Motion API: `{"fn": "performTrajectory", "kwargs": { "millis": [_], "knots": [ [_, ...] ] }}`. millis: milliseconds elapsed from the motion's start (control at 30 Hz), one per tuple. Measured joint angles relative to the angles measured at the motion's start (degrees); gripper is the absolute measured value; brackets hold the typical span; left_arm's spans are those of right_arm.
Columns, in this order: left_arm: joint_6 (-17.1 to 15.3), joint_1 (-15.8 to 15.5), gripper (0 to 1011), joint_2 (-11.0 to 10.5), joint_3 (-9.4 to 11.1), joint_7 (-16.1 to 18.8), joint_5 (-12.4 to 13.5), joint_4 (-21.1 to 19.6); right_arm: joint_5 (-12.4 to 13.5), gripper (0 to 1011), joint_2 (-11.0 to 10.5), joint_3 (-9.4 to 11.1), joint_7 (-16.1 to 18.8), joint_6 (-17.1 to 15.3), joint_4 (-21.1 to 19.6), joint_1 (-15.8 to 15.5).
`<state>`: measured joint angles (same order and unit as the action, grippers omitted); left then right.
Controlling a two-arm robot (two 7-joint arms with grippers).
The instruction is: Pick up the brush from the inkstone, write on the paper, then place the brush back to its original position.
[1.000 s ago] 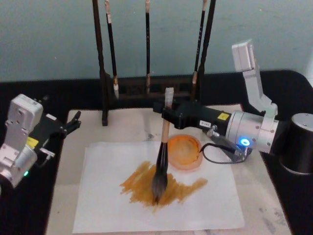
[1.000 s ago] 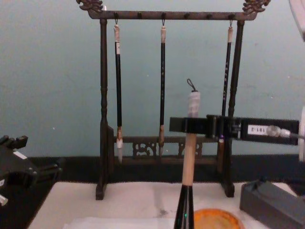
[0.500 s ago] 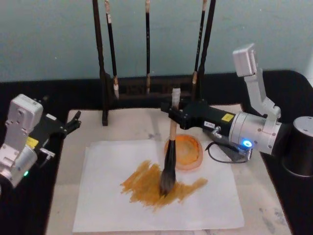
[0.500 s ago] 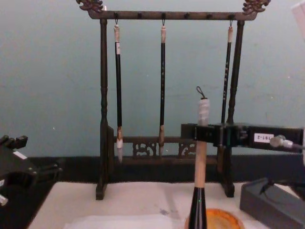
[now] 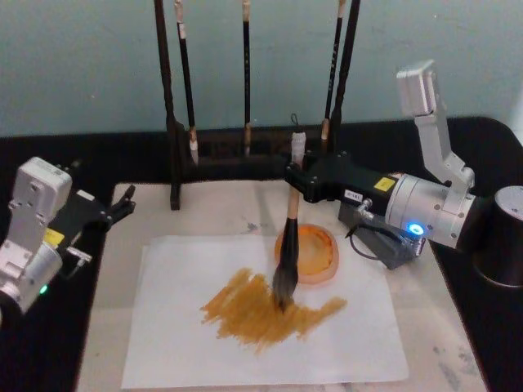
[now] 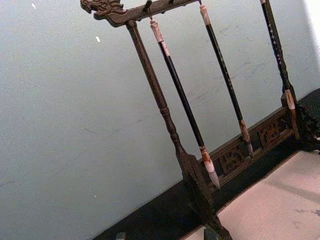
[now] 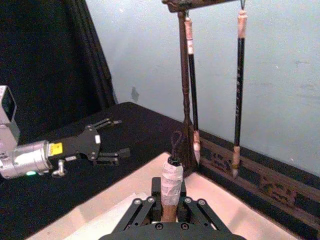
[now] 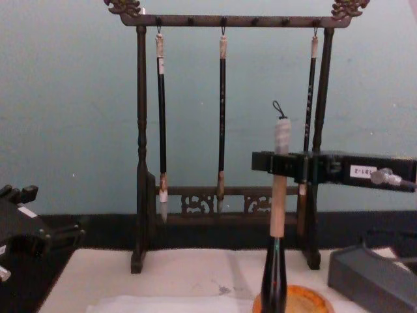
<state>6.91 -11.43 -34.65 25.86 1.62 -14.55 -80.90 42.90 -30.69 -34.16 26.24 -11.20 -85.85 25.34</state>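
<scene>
My right gripper (image 5: 296,176) is shut on the tan handle of the brush (image 5: 290,219), just below its white end cap, and holds it upright. The dark bristles point down at the orange-brown smear (image 5: 253,314) on the white paper (image 5: 188,351), close to the smear's back edge. The round orange inkstone (image 5: 315,255) sits just right of the bristles. The chest view shows the brush (image 8: 278,208) in the right gripper (image 8: 281,163) in front of the inkstone (image 8: 306,300). In the right wrist view the brush cap (image 7: 171,182) rises between the fingers. My left gripper (image 5: 121,206) rests open at the mat's left edge.
A dark wooden rack (image 5: 172,122) with three slim black brushes stands at the back. A grey block (image 5: 384,241) lies right of the inkstone, under my right arm. A black cylinder (image 5: 502,237) stands at the far right. A beige mat (image 5: 114,278) lies under the paper.
My right gripper has carried the brush to the right and toward the back, dragging the bristles from the smear's front part up beside the inkstone. The left arm has not moved.
</scene>
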Motion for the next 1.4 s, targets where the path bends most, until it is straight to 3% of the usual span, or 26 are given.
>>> {"fn": "performTrajectory", "kwargs": {
  "millis": [333, 700, 1400],
  "knots": [
    [0.0, 0.0, 1010, 0.0, 0.0, 0.0, 0.0, 0.0, 0.1, 156, 0.5, 0.6, 2.1, -1.4, -2.1, -0.8],
    [0.0, 0.0, 1010, 0.0, 0.0, 0.0, 0.0, 0.0, 2.2, 156, 1.4, -0.5, 3.9, -3.0, -1.9, -0.9],
    [0.0, 0.0, 1010, 0.0, 0.0, 0.0, 0.0, 0.0, 1.3, 156, 1.4, -0.1, 2.4, -2.1, 0.5, -0.3]
  ]
}}
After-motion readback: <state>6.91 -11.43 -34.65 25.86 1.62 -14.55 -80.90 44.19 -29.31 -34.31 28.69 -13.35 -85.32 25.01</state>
